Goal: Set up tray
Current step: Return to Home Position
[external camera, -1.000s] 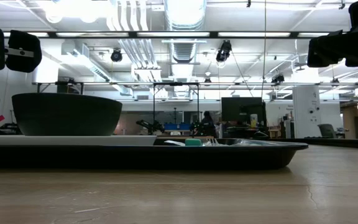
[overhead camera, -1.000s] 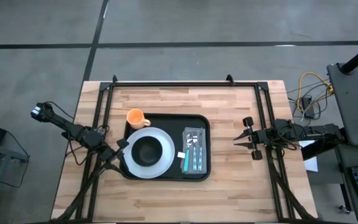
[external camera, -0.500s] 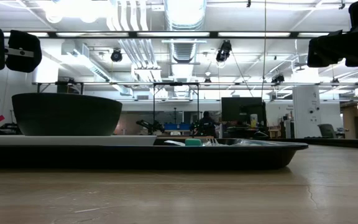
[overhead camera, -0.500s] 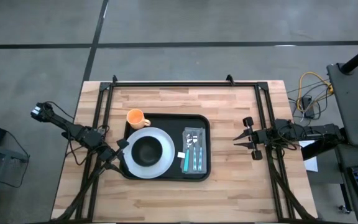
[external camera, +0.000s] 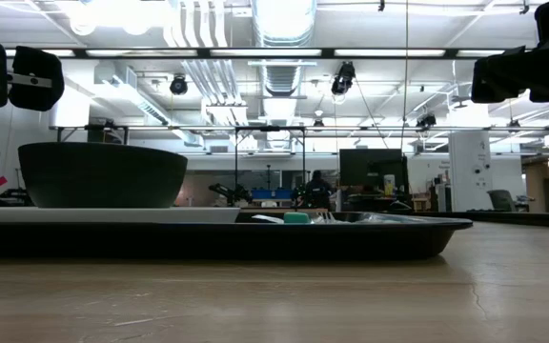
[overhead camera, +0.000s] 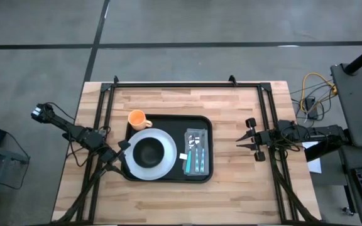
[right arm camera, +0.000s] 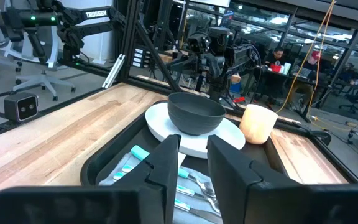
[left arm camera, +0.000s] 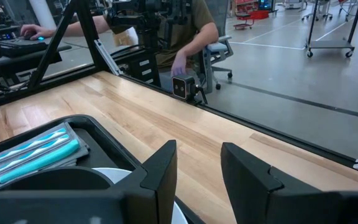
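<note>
The black tray [overhead camera: 203,122] lies mid-table. On it rest a white plate [overhead camera: 162,166] with a dark bowl [overhead camera: 148,152] on top, and a grey napkin [overhead camera: 196,139] bearing teal-handled cutlery [overhead camera: 195,161]. An orange cup [overhead camera: 136,118] stands in the tray's far left corner. My left gripper [overhead camera: 126,145] is open at the tray's left rim, above the plate's edge. My right gripper [overhead camera: 241,142] is open, right of the tray and above the table.
A black frame [overhead camera: 187,85] runs along the table's far edge and down both sides. Bare wood lies near the front edge and between the tray and my right gripper. A person sits beyond the table in the left wrist view [left arm camera: 185,31].
</note>
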You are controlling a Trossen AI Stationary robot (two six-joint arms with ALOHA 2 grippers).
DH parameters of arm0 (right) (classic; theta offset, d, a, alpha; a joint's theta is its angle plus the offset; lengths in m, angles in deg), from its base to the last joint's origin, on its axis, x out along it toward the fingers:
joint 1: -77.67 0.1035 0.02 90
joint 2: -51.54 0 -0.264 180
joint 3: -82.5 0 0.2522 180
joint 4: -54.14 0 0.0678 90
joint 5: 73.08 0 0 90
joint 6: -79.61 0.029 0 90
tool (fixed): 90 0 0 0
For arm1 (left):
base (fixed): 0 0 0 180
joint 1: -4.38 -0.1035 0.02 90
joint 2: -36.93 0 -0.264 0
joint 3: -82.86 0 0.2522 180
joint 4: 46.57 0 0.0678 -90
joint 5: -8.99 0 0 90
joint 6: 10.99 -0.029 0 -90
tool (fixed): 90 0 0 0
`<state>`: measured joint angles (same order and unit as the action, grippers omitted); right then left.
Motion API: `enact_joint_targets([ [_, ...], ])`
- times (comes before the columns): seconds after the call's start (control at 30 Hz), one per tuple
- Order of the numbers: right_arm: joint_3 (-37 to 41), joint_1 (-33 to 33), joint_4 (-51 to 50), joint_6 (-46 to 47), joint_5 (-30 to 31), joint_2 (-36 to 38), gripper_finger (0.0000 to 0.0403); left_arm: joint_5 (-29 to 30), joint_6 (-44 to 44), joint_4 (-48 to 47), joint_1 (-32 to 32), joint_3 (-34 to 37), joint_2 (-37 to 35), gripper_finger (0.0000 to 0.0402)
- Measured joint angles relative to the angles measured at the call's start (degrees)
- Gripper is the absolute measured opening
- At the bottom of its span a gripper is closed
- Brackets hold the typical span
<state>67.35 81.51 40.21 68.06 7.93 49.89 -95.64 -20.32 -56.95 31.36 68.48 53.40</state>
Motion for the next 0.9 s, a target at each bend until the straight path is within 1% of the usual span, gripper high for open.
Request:
enact_joint_targets([
  [0.3,0.0,0.0,0.0,0.0,0.0,0.0,0.0069,0.0,0.0,0.0,0.0,0.0,0.0,0.0107],
  [0.73,0.0,0.0,0.0,0.0,0.0,0.0,0.0084,0.0,0.0,0.0,0.0,0.0,0.0,0.0107],
  [0.9,0.0,0.0,0.0,0.0,0.0,0.0,0.0082,0.0,0.0,0.0,0.0,0.0,0.0,0.0107],
])
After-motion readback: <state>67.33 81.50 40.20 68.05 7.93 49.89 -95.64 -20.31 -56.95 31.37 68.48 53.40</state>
